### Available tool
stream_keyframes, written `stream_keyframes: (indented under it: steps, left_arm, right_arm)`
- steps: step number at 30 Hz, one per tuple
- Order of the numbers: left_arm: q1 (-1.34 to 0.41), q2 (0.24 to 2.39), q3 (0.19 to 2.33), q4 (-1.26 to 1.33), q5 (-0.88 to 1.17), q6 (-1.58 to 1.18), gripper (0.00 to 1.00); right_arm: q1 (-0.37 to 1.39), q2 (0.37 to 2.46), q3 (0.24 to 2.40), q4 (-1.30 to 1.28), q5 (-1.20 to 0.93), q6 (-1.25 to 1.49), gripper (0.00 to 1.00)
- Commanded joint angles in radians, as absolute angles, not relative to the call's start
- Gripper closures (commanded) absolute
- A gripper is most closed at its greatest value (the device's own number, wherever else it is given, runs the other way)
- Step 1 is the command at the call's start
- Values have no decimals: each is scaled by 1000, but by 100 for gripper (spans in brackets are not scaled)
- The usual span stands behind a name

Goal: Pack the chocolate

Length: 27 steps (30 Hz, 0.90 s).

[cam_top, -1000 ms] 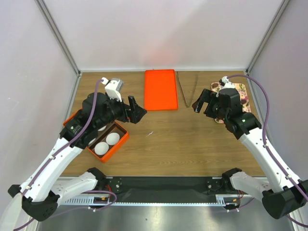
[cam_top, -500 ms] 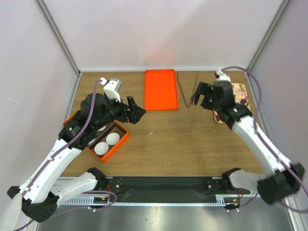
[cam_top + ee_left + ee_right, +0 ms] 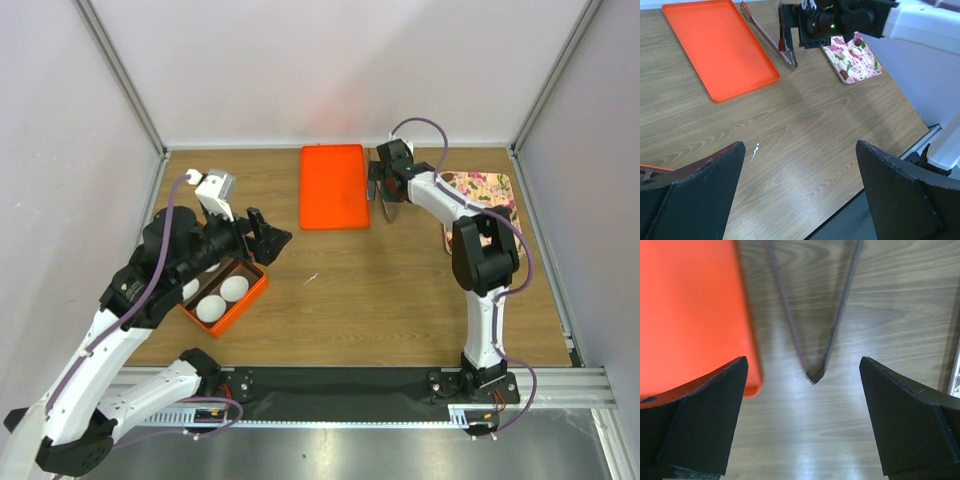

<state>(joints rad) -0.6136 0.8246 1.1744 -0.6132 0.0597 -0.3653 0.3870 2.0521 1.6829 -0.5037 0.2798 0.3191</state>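
Observation:
The chocolate [image 3: 842,57] is several small dark and tan lumps on the floral plate [image 3: 500,186] at the back right. The plate also shows in the left wrist view [image 3: 867,67]. My right gripper [image 3: 384,196] is open and empty, pointing down above the metal tongs [image 3: 815,374]. The tongs' hinged end lies between its fingers on the table below. The tongs also show in the left wrist view [image 3: 767,37]. My left gripper [image 3: 266,234] is open and empty, above the table beside the orange box [image 3: 258,288]. The box holds white paper cups [image 3: 235,288].
A flat orange tray [image 3: 333,186] lies at the back centre, just left of the tongs, and also shows in the left wrist view [image 3: 717,42] and the right wrist view [image 3: 690,310]. A small white scrap [image 3: 755,150] lies on the wood. Frame posts stand at the back corners.
My right gripper has swung left and away from above the floral plate to above the tongs. My left gripper has shifted slightly left and stays open.

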Motion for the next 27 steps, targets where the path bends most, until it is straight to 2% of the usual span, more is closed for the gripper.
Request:
stream_keyframes:
  steps: [1, 16, 21, 27]
  left_arm:
    - [-607, 808, 1173, -620, 63, -351, 0]
    - [-606, 813, 1158, -634, 40, -345, 0]
    - [-606, 828, 1175, -640, 35, -341, 0]
    - [-607, 825, 1177, -644, 18, -336, 0]
  right_arm:
    - [362, 2069, 1731, -514, 324, 296, 0]
    - [318, 2212, 1704, -339, 171, 221, 0]
    - [318, 2256, 1715, -288, 182, 222, 0]
    - [316, 2355, 1831, -344, 238, 201, 2]
